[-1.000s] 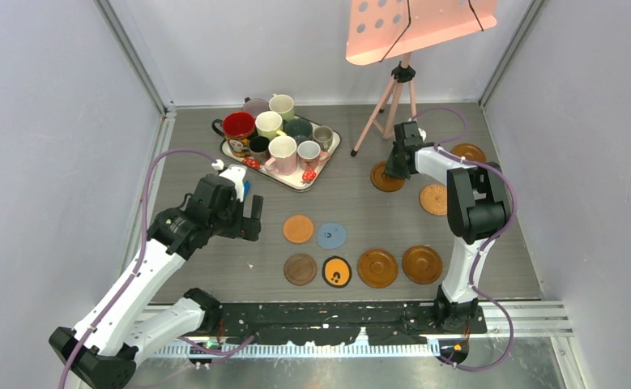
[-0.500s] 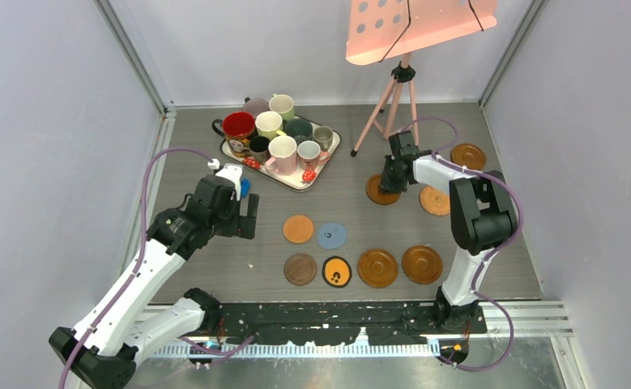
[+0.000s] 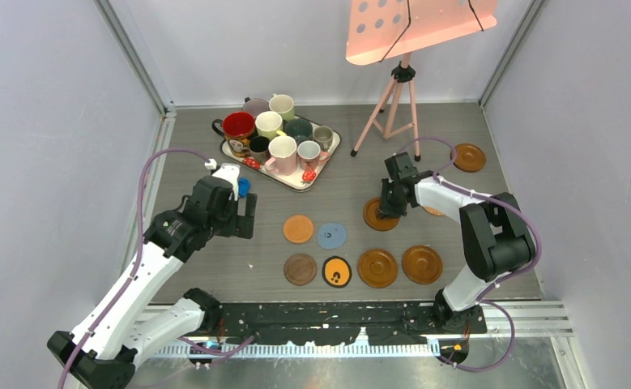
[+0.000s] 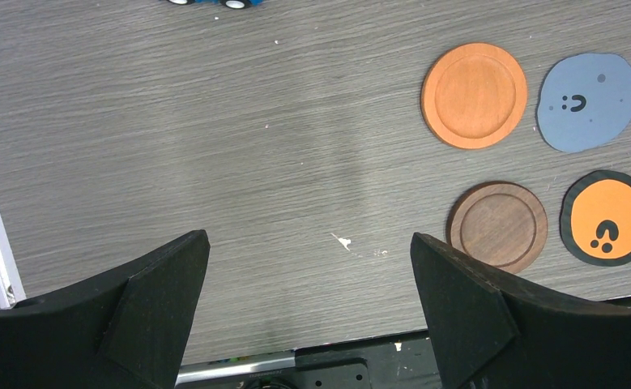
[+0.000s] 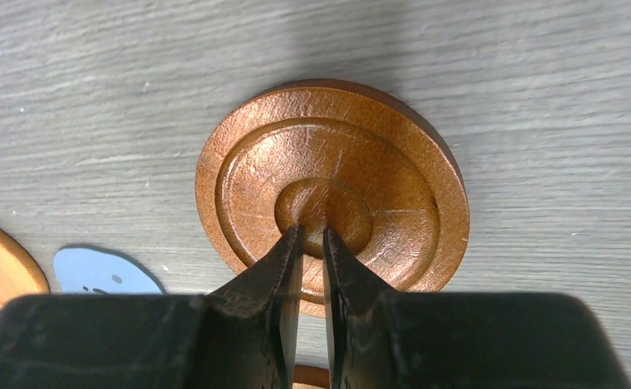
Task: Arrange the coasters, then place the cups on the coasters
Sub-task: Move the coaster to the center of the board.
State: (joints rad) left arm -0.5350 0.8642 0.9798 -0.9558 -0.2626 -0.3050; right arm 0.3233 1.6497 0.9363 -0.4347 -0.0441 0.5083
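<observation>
My right gripper [image 3: 386, 207] stands over a glossy brown coaster [image 3: 375, 215], its tips pressed on the raised centre of that coaster [image 5: 332, 162]; the jaws are shut to a thin slit with nothing between them [image 5: 312, 233]. Two more glossy brown coasters [image 3: 377, 267] [image 3: 422, 264] lie in the near row beside a black coaster with an orange centre [image 3: 337, 271] and a dark wood one [image 3: 300, 269]. Behind those lie the orange [image 3: 298, 228] and blue [image 3: 331, 235] coasters. The cups [image 3: 282, 150] stand crowded on the tray. My left gripper [image 3: 247, 217] hangs wide open over bare table [image 4: 309, 243].
The white strawberry-print tray [image 3: 294, 183] sits at the back left. A pink tripod stand [image 3: 393, 93] rises at the back centre. One brown coaster [image 3: 468, 157] lies at the far right. A small blue toy car [image 3: 245, 187] sits beside my left arm.
My right gripper has slid the glossy brown coaster toward the near left, closer to the others. The right arm now covers the woven disc. The left arm barely shifted.
</observation>
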